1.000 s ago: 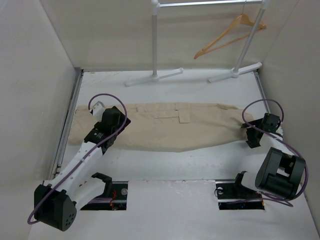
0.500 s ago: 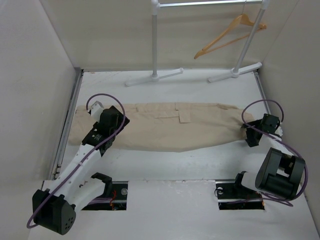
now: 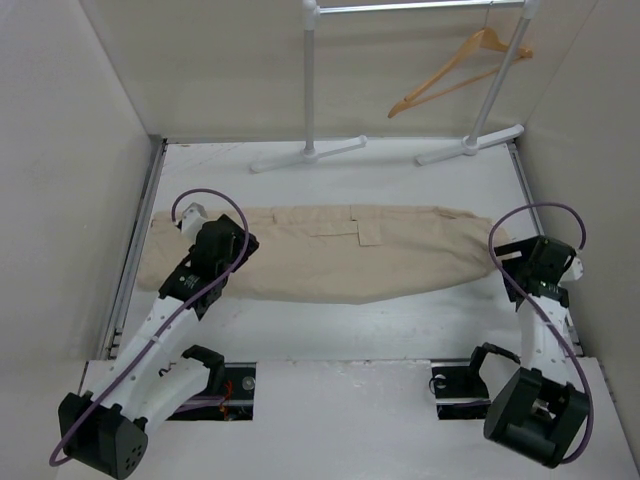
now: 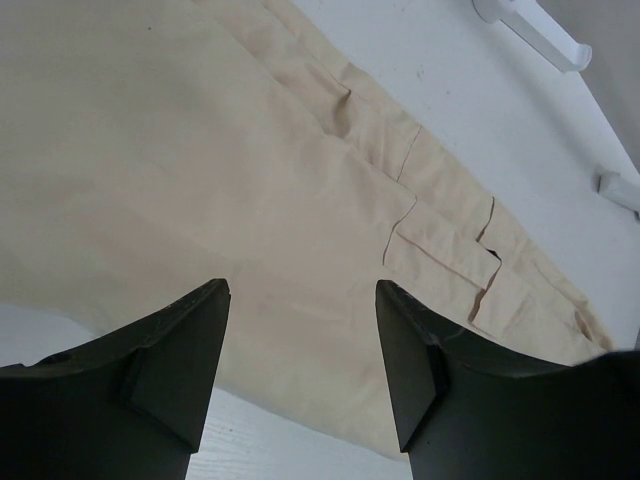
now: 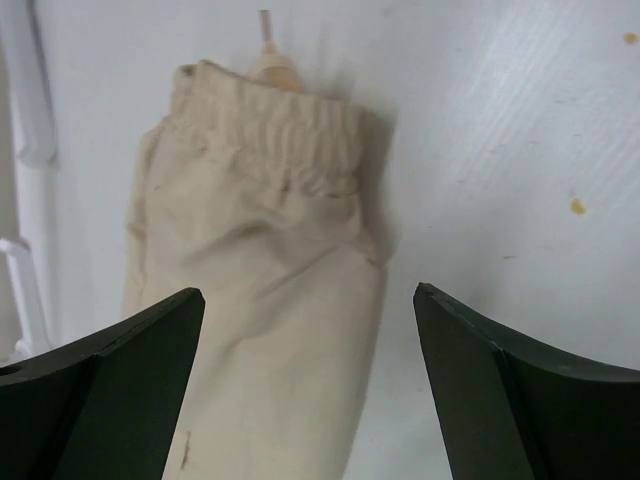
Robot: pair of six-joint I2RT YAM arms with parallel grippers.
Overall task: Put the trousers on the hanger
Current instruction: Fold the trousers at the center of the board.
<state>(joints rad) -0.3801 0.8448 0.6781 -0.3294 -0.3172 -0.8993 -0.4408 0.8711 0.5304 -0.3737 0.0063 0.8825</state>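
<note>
Reference thing: the trousers (image 3: 330, 255). They are beige and laid flat, lengthwise across the white worktop (image 3: 400, 325), with the leg ends at the left and the gathered waist at the right.

Left end of the trousers: the left arm (image 3: 160, 335) reaches in from the near side, its wrist over the leg section. The left pincer (image 4: 300, 300) is released, jaws standing apart and gripping nothing. The wrist view shows cloth and some white worktop below the gap. Cannot tell whether the tips touch the fabric. A purple cable (image 3: 215, 195) loops above the wrist.

Middle of the trousers: a flap pocket (image 3: 368, 233) lies face up near the garment's far edge. The left wrist view shows seams and a few soft creases along the leg.

Beyond the far edge of the trousers: a white clothes rack (image 3: 310, 90) stands with its feet on the worktop, near the cloth but apart from it. The hanger (image 3: 455, 72), orange-tan wood, hangs by its hook from the rack's top rail, beyond the right half of the trousers. It is tilted, left end lower in the top view, and well apart from the trousers.

Right end of the trousers: the waistband (image 5: 280, 125) is elastic and puckered, resting on the worktop. The right pincer (image 5: 308, 295) is released, jaws spread wide, and holds nothing. In the top view it sits just beside the trousers' right tip, and the right arm (image 3: 545, 330) comes in from the near side. A small tan stub (image 5: 268, 45) pokes out past the waistband; cannot tell what it is.
</note>
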